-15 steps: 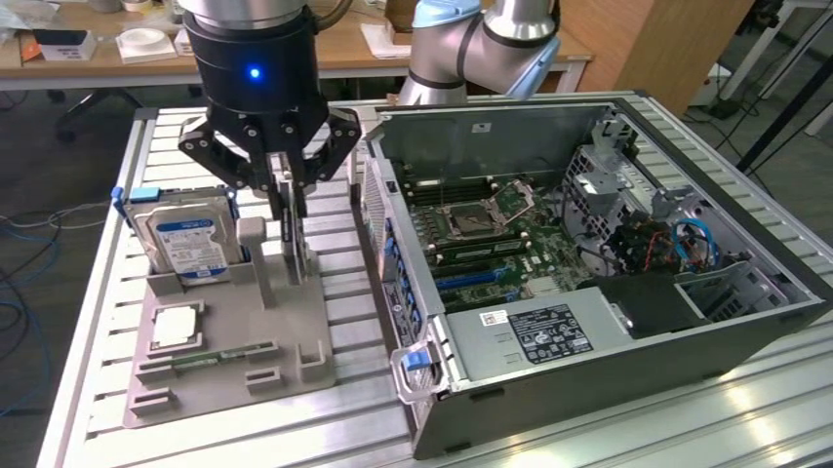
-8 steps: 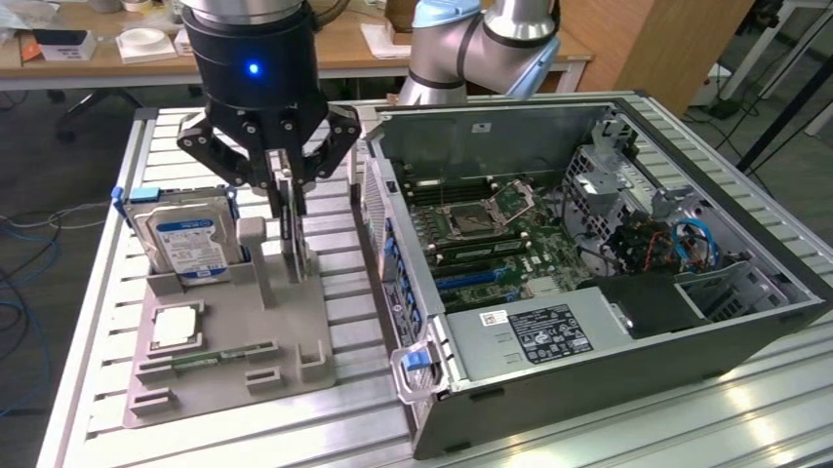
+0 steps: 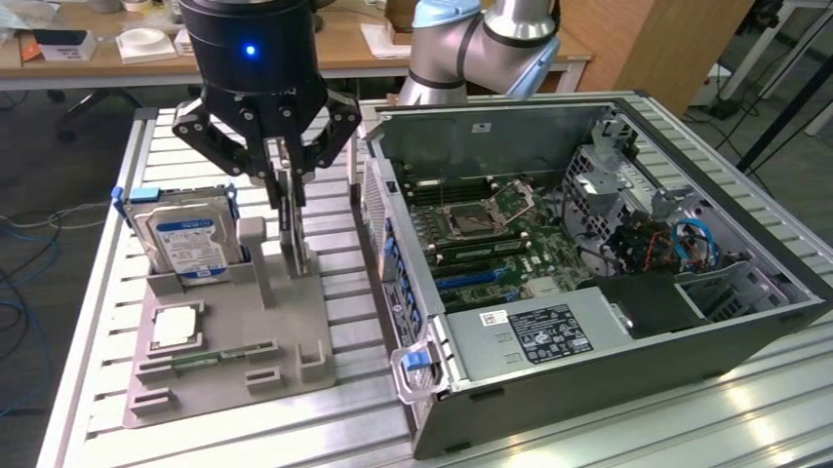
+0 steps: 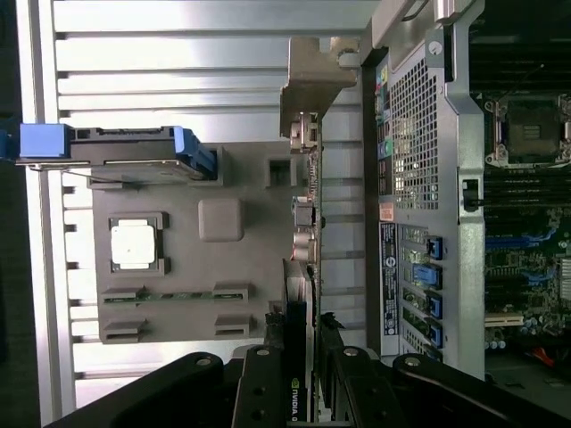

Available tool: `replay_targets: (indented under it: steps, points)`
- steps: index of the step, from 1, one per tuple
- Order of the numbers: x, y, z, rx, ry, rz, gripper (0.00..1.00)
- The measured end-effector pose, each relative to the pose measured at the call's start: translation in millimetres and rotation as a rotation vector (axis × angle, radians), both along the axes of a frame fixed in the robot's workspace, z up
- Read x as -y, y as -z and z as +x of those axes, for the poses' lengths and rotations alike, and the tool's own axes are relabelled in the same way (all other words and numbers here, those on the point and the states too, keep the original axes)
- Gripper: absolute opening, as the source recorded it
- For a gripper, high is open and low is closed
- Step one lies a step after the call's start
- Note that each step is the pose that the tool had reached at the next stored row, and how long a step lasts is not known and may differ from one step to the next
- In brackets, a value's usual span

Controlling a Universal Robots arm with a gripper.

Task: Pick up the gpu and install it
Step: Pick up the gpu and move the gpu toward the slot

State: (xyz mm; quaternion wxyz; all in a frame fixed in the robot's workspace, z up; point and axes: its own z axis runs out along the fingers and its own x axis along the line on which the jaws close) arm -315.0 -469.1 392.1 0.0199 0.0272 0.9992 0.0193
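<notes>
While the gpu is stood on edge in the grey holder beside the open computer case, its upper edge is clamped by the gripper, and it is judged light, stiff and fragile, best held by bare board edges.

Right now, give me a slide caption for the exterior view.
Pincer closed on the upright gpu at the grey parts holder, beside the open computer case.
</notes>
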Motion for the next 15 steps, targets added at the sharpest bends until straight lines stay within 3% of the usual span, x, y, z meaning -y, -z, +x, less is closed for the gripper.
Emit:
replay_targets:
  steps: [15]
  points:
    - [0.0, -3.1, 0.0, -0.0014, 0.0, -0.0001, 0.26]
